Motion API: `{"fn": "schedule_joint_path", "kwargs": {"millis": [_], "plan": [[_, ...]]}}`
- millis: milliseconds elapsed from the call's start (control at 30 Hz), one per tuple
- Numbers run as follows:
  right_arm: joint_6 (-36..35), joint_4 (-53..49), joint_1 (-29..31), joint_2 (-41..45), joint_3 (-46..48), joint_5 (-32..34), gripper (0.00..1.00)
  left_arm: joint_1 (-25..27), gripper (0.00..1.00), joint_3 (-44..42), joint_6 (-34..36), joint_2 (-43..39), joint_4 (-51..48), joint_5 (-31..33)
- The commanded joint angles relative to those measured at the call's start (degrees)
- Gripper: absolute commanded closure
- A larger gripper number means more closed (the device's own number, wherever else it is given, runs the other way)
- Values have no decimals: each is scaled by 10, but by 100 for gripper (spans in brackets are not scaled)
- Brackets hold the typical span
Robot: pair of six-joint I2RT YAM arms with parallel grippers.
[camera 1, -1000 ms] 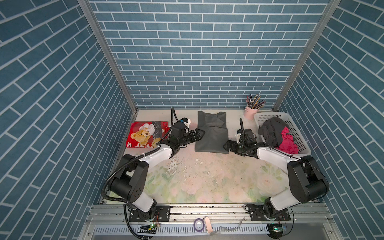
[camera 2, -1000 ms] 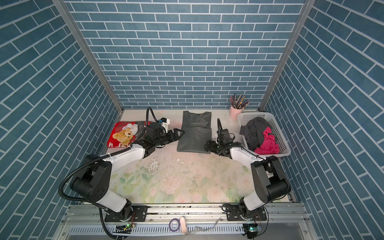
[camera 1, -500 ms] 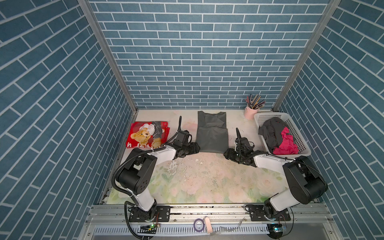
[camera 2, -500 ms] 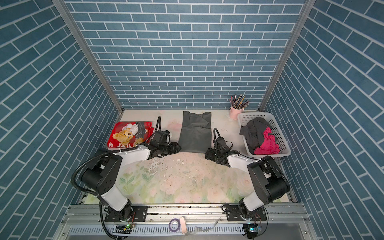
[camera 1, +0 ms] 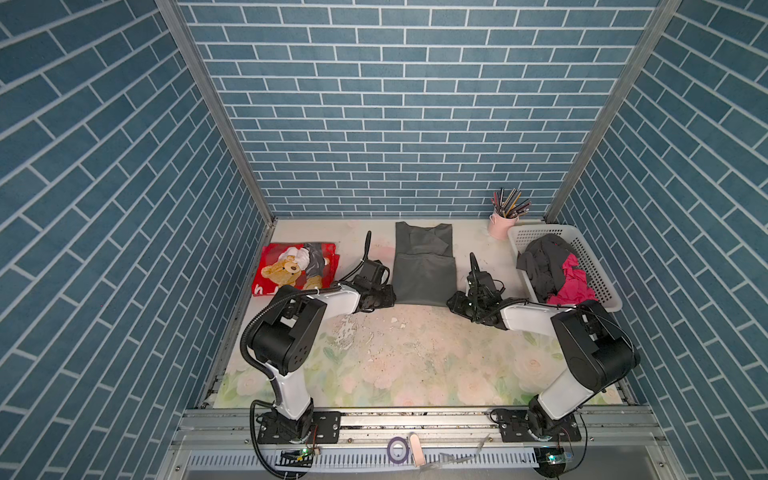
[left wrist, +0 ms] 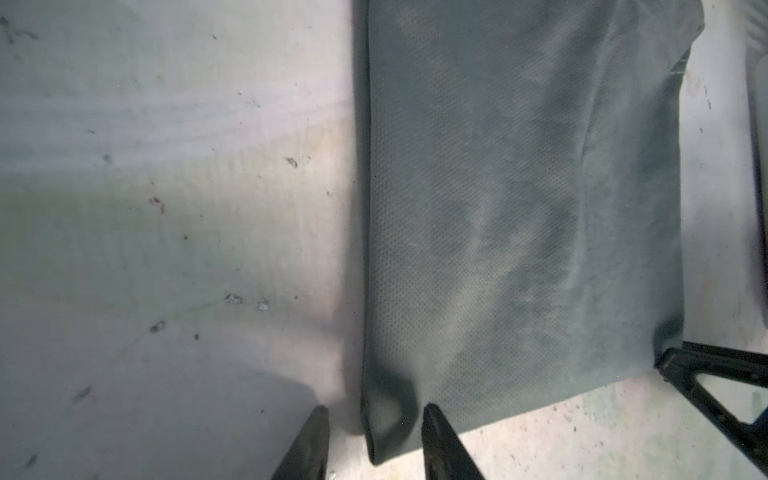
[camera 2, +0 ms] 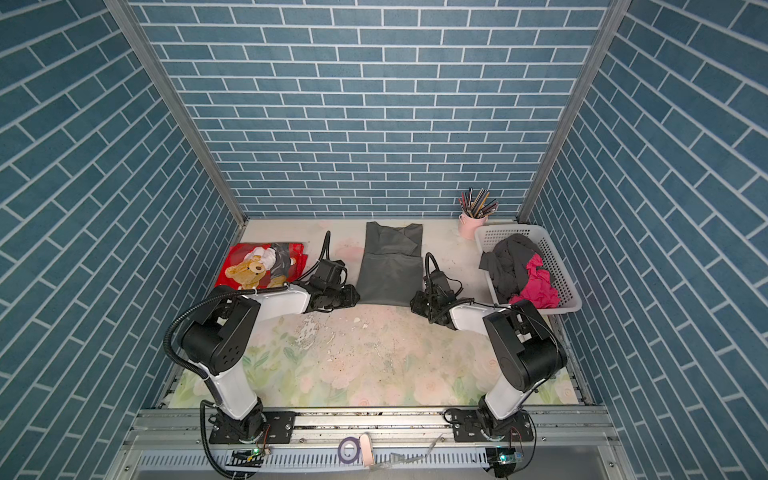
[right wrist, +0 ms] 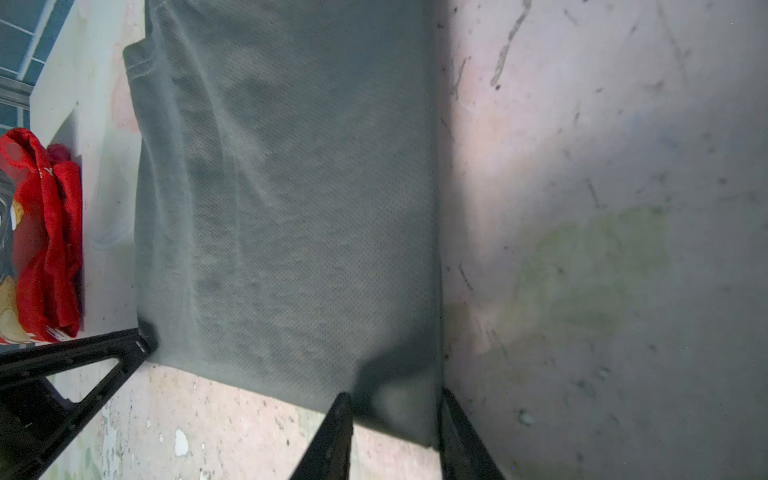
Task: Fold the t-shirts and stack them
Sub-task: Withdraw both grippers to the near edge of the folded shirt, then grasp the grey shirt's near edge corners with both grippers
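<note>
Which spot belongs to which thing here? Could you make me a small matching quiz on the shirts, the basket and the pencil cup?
1. dark grey t-shirt
2. red teddy-bear t-shirt
3. white basket
4. pink pencil cup

a. at the back, beside the basket
b. along the table's left edge
c. mid-table, laid flat
d. at the right edge, holding crumpled clothes

Pairs: 1-c; 2-b; 3-d; 4-a

Pale floral-printed bench [camera 1: 415, 365], scuffed mid-surface.
On it: dark grey cloth t-shirt [camera 1: 424, 266] at rear centre, red teddy-bear-print t-shirt [camera 1: 297, 268] left, pink pencil cup [camera 1: 498, 224] and white perforated plastic basket [camera 1: 595, 270] right.
</note>
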State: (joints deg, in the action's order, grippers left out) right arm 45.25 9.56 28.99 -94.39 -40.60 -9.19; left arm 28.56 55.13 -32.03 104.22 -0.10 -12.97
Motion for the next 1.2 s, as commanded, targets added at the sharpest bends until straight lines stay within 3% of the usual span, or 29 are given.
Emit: {"fn": "schedule_joint_path", "kwargs": {"millis": [0,167,333,700,900,1167], "plan": [[14,-22,3,-14,9,4,75,8,78,6,4,20,-12,-1],[8,-33,2,-8,9,16,91,13,100,5,0,22,0,-26],[-10,-67,3,21,1,40,100,14,100,-23,-28,-21,24,-66],[-34,-98,3,68,33,76,100,13,100,-135,-74,-124,71,-90],[-28,-97,10,93,63,52,75,16,100,-203,-105,-142,127,-104],[27,-111,34,170,105,37,58,19,100,-237,-125,-163,157,-103]]}}
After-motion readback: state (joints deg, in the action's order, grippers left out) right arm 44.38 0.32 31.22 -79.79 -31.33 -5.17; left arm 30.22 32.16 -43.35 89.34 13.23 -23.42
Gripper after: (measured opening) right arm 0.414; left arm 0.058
